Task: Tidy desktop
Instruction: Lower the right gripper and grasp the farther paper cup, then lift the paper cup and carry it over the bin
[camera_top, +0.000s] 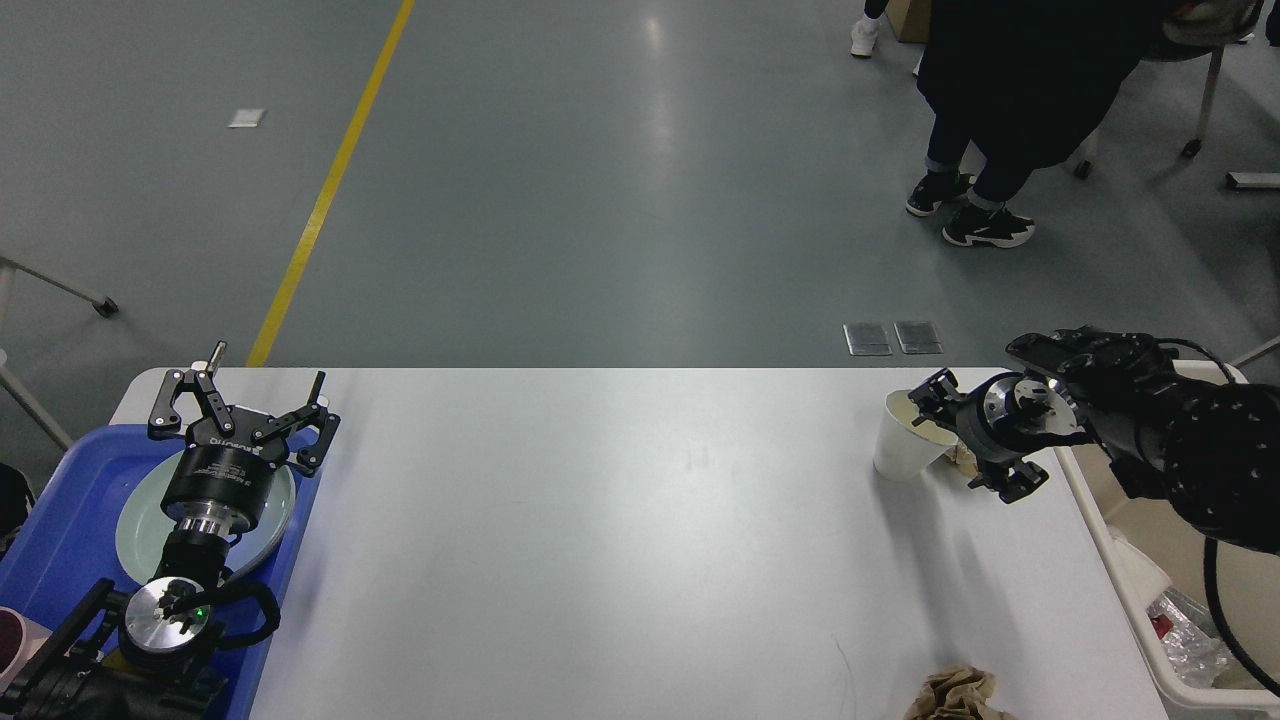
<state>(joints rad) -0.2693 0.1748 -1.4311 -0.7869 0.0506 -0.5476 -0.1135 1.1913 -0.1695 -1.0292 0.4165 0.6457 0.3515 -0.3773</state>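
Here the right claw (968, 440) is held spread around the paper cup (908, 438) at the right of the frame, probably so that it can be gripped and binned. The left claw (243, 400) hangs spread over the plate (135, 520). The surface (620, 540) fills the lower frame.

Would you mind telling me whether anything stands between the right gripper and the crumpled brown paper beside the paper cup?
Yes. The white paper cup stands just left of the crumpled brown paper, and the right gripper already straddles that spot, one finger at the cup's rim. The cup crowds the grasp; nothing else on the desktop visibly interferes.
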